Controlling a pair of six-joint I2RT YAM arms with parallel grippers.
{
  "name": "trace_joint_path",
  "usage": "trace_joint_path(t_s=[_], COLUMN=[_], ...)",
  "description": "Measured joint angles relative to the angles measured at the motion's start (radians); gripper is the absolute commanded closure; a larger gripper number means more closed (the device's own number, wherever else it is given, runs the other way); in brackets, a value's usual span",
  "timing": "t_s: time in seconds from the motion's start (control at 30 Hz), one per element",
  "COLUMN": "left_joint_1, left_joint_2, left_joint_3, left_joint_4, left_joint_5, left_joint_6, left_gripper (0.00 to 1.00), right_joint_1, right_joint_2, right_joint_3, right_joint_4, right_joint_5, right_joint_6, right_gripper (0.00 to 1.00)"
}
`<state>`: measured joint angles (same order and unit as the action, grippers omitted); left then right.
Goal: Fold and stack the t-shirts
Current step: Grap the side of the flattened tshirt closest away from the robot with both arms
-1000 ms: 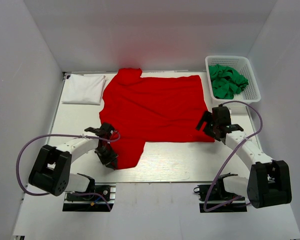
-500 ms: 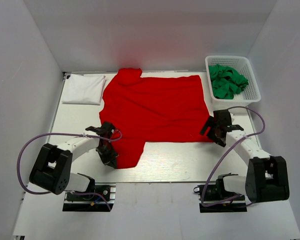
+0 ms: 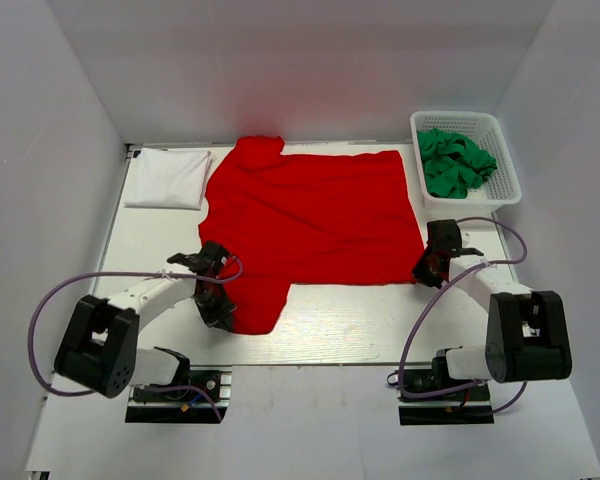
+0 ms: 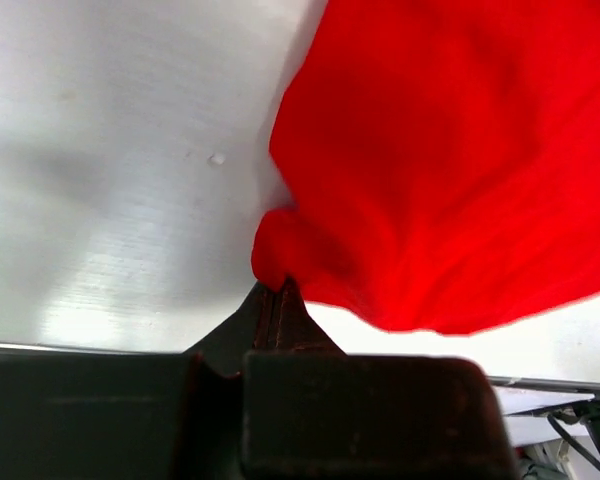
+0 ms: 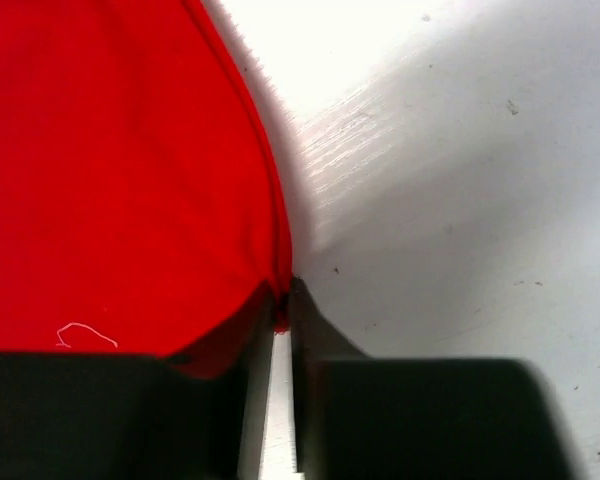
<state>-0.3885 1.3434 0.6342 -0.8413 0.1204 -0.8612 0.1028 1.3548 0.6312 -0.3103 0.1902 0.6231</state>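
Note:
A bright red t-shirt (image 3: 310,215) lies spread flat across the middle of the table. My left gripper (image 3: 220,315) is shut on the shirt's near left sleeve; in the left wrist view the red t-shirt (image 4: 450,170) bunches at the left gripper (image 4: 277,288), pinched between closed jaws. My right gripper (image 3: 425,272) is shut on the shirt's near right corner; the right wrist view shows the red t-shirt (image 5: 120,180) with its hem caught in the right gripper (image 5: 283,300). A folded white t-shirt (image 3: 168,178) lies at the back left. Green t-shirts (image 3: 452,162) are heaped in a basket.
A white plastic lattice basket (image 3: 506,165) stands at the back right. White walls close in the table on the left, back and right. Purple cables loop from both arms over the near table.
My right gripper has moved down onto the shirt's near right corner and closed on it. My left gripper finished closing on the sleeve and barely moved.

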Motion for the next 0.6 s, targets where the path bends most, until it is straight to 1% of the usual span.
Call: trace_joint_path(t_s=[0.03, 0.13, 0.27, 0.5, 0.6], left_joint_1=[0.000, 0.000, 0.000, 0.000, 0.000], left_joint_2=[-0.018, -0.097, -0.211, -0.297, -0.301], left_joint_3=[-0.005, -0.014, -0.027, -0.047, -0.006], left_joint_4=[-0.004, -0.039, -0.125, -0.295, -0.365], left_joint_5=[-0.003, 0.004, 0.054, 0.158, 0.172], left_joint_6=[0.000, -0.003, -0.013, -0.006, 0.017], left_gripper=[1.00, 1.00, 1.00, 1.00, 1.00], right_joint_1=[0.000, 0.000, 0.000, 0.003, 0.003], right_joint_2=[-0.002, -0.025, -0.077, -0.159, -0.176], right_joint_3=[-0.004, -0.018, -0.039, -0.056, -0.056], right_joint_4=[0.000, -0.011, -0.083, -0.229, -0.263], right_joint_5=[-0.003, -0.014, -0.029, -0.039, -0.040], right_joint_6=[0.003, 0.006, 0.001, -0.023, -0.037], right_gripper=[1.00, 1.00, 1.00, 1.00, 1.00])
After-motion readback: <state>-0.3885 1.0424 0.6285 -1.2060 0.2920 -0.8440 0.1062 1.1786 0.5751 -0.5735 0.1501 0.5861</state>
